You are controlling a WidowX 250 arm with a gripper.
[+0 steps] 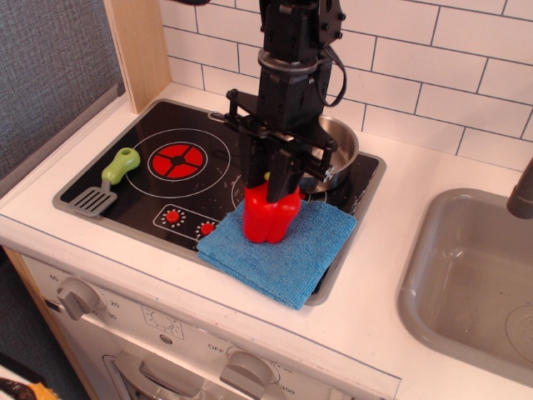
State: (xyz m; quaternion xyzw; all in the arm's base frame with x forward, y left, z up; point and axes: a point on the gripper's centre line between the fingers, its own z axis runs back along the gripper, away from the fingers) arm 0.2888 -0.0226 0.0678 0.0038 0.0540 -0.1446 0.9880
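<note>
A red toy bell pepper [270, 217] stands on a folded blue cloth [280, 247] at the front right of the black stovetop [193, 167]. My black gripper [271, 185] comes straight down over the pepper, its two fingers pressed against the pepper's upper sides. The pepper's green stem is mostly hidden between the fingers. The pepper's base still rests on the cloth. A silver pot [341, 142] sits behind the gripper, partly covered by the arm.
A grey spatula with a green handle [108, 180] lies at the left of the stovetop. A grey sink [475, 275] is to the right. White tiled wall stands behind, a wooden post at back left, and oven knobs line the front panel.
</note>
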